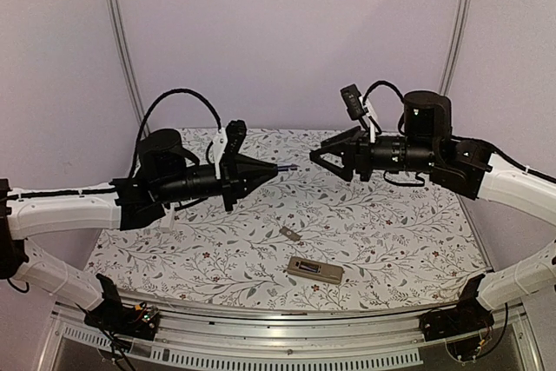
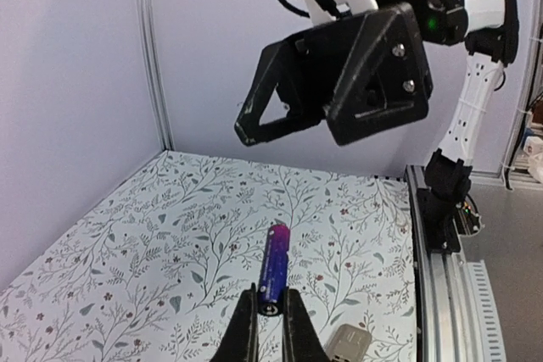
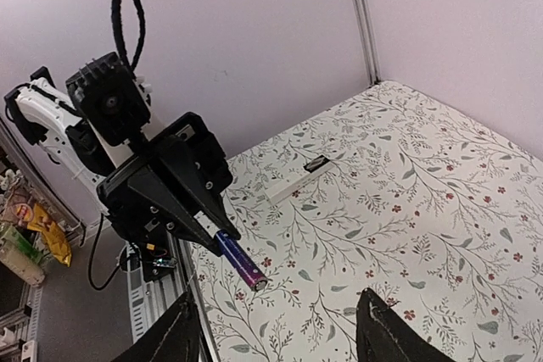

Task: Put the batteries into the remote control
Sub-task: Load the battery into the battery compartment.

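Above the middle of the table [image 1: 391,241], the top view shows me the left gripper [image 1: 276,168] pinched on 1 battery [image 1: 289,166]. The battery's free end points at the right gripper [image 1: 326,162], which hangs just apart from it with its jaws spread and nothing in them. Below them the remote control [image 1: 315,270] lies flat near the front edge with a dark slot open in its back. I cannot tell whether any cell sits in that slot. A small flat piece [image 1: 291,234] lies near it, possibly the cover.

On the left wrist view, the fingers [image 2: 246,328] clamp only the near end of the battery [image 2: 276,264], so most of its length sticks out.

On the right wrist view, my own 2 fingers [image 3: 386,332] stand wide, with the battery [image 3: 241,265] ahead of them and not between them.

I judge the cell light, rigid and smooth, so it could roll or pivot in a loose pinch. A hold across the middle of the barrel looks safest.
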### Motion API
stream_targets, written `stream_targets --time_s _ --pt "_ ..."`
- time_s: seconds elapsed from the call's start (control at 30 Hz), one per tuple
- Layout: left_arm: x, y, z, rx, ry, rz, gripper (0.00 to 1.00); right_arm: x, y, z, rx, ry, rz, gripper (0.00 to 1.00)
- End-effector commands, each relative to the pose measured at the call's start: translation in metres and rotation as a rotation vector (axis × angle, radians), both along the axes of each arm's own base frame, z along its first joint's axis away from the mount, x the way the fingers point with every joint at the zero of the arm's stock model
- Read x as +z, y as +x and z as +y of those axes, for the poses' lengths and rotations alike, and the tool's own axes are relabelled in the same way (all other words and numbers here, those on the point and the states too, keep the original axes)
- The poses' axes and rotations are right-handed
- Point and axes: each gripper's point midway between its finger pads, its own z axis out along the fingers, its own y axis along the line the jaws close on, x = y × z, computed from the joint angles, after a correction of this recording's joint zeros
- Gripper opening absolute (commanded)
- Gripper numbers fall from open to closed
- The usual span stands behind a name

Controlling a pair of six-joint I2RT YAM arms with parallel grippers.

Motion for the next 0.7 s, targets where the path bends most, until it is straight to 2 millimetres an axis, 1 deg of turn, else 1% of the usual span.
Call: stream_targets --time_s 0.0,0.07,0.1,0.17,0.27,0.3,0.37,0.4,0.5,0.67 --pt "-0.112 0.0 0.012 0.005 0.374 0.132 0.0 -0.062 0.032 -0.047 -0.259 -0.155 0.161 0.62" --pt "-0.144 -0.009 0.01 -0.046 0.452 0.174 0.0 -0.098 0.037 -0.063 -0.333 -0.211 0.263 0.62" --pt "-0.157 -0.016 0.005 -0.077 0.481 0.186 0.0 -0.117 0.036 -0.069 -0.356 -0.241 0.314 0.61" --pt "-0.171 -0.028 -0.006 -0.143 0.499 0.192 0.0 -0.149 0.031 -0.077 -0.388 -0.288 0.418 0.6" --pt "-0.19 -0.035 -0.02 -0.209 0.52 0.196 0.0 -0.19 0.017 -0.081 -0.386 -0.352 0.553 0.59" --pt "-0.2 -0.037 -0.023 -0.229 0.544 0.203 0.0 -0.2 0.012 -0.081 -0.378 -0.363 0.589 0.59" --pt "-0.212 -0.037 -0.033 -0.27 0.579 0.218 0.0 -0.219 0.004 -0.082 -0.364 -0.389 0.65 0.58" --pt "-0.218 -0.038 -0.036 -0.289 0.597 0.229 0.0 -0.225 0.0 -0.082 -0.355 -0.393 0.669 0.58" --pt "-0.227 -0.045 -0.044 -0.356 0.61 0.241 0.0 -0.238 -0.005 -0.083 -0.347 -0.408 0.692 0.57" --pt "-0.233 -0.044 -0.052 -0.376 0.613 0.242 0.0 -0.244 -0.005 -0.081 -0.331 -0.413 0.694 0.57"
